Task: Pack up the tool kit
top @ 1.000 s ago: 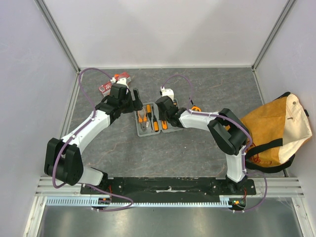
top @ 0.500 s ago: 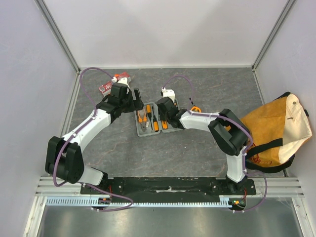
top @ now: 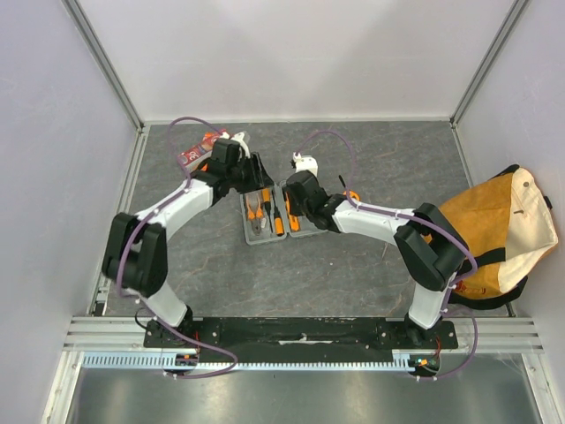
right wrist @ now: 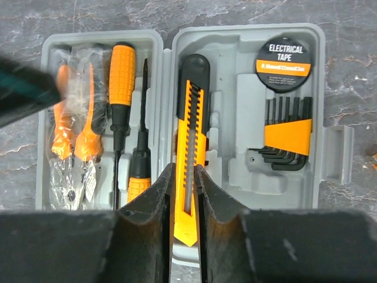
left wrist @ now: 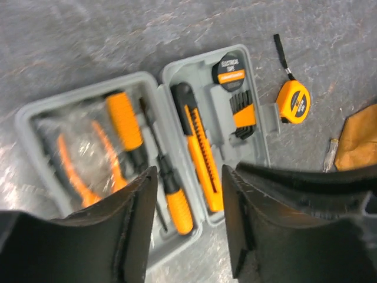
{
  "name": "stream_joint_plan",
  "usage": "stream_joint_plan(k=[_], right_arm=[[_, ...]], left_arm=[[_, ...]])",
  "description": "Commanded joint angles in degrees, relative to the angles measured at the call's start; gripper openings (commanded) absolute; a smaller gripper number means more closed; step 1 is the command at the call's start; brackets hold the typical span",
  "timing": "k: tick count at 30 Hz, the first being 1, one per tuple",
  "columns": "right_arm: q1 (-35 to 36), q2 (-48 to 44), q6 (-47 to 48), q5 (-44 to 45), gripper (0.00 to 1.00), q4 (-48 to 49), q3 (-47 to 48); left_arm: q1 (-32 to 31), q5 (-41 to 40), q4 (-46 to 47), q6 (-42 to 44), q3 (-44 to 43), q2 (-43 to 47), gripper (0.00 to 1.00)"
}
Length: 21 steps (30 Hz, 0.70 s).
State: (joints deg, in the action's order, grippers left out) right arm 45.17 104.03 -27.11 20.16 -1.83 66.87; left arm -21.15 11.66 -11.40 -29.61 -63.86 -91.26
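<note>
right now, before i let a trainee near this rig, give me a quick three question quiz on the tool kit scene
1. True or false: the tape measure lies inside the case.
2. The right fingers sit either side of which tool? A pliers, B utility knife, C hex keys.
3. How many screwdrivers lie in the case?

Key: 1 false, it lies on the table beside the case. 2 B. 3 two.
</note>
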Motion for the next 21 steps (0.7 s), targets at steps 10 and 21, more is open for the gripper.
stream_joint_plan(k=[10,21], right_arm=[[0.2,-0.5,0.6,-5.0,0.19,-0.7,-3.9],[0.2,-2.1,2.1,-6.6,0.25,0.3,-6.6]], left_arm=[[-7.1,-5.0,-1.7,-0.9,-23.5,-24.6,0.29],[-8.7,-12.9,-6.6,0.5,-26.1,-30.6,0.18]])
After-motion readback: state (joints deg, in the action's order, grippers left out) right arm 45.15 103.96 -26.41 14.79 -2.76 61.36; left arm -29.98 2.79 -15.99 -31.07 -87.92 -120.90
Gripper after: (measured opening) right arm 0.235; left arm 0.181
